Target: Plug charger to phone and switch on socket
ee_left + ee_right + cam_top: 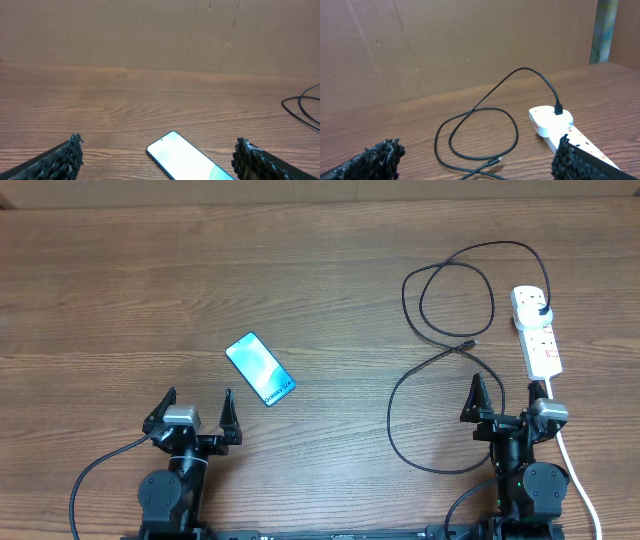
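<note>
Overhead: the socket [537, 330] lies on the wooden worktop [120, 280] with its white cord [575, 470] trailing toward the robot. The charger [458, 349] spreads in loose loops just left of the socket. Its black plug [541, 308] sits in the socket's far outlet, and its connector tip [470, 342] lies bare on the wood, a little left of the socket. The phone [260, 369] lies screen up, well apart to the left of the socket, with nothing attached to it. The right claw [505, 383] hangs just on the near side of the socket, spread wide and empty. The left claw [199, 395] is far to the socket's left (nearer the phone than anything else), likewise spread wide and empty.

Left wrist: the socket is out of frame. The phone [187, 159] lies between the parted fingers of the left claw [157, 141], beyond their tips and untouched. A bend of the charger [283, 102] shows at the right edge.

Right wrist: the socket [547, 122] lies ahead on the right, with the plug [558, 108] upright in its end outlet. From there the charger [485, 98] arcs left and loops on the worktop, the connector tip [495, 161] resting left of the socket. The right claw [480, 142] is released, holding nothing. A cardboard wall [470, 40] stands behind the socket.
</note>
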`<state>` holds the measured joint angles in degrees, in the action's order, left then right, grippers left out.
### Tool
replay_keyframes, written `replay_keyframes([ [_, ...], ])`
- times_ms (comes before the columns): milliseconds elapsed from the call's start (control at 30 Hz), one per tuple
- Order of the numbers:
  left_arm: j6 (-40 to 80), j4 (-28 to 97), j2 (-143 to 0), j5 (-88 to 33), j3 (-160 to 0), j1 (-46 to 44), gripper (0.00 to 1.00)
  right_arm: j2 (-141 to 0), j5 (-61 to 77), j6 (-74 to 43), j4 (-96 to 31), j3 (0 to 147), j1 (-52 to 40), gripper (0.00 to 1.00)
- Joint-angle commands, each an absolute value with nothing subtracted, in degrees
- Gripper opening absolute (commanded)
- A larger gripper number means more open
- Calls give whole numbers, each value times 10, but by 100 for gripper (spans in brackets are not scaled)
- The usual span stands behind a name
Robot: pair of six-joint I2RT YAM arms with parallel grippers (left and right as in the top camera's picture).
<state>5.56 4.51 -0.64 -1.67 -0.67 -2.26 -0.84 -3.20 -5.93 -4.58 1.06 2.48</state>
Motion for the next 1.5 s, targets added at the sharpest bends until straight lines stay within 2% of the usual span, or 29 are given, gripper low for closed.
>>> replay_keyframes([
  [0, 43, 44, -3, -15, -3, -23, 100, -2, -33, -55, -44, 4, 23, 100],
  [367, 15, 34, -3, 21, -3, -23, 99, -2, -33, -55, -44, 4, 23, 100],
  [533, 22, 17, -3, -84, -5, -23, 100, -2, -33, -55, -44, 4, 23, 100],
  [633, 57, 54, -3, -89, -25, -23, 99, -2, -33, -55, -44, 4, 23, 100],
  [900, 58, 132, -35, -66, -126, -23, 100, -2, -33, -55, -44, 4, 23, 100],
  [1033, 65, 164, -110, -69, -193, -23, 100, -2, -33, -55, -44, 4, 23, 100],
  [1267, 73, 226, -326, -108, -367, -23, 100, -2, -33, -55, -44, 4, 23, 100],
  [1467, 105, 382, -510, -135, -566, -23, 100, -2, -33, -55, -44, 4, 23, 100],
])
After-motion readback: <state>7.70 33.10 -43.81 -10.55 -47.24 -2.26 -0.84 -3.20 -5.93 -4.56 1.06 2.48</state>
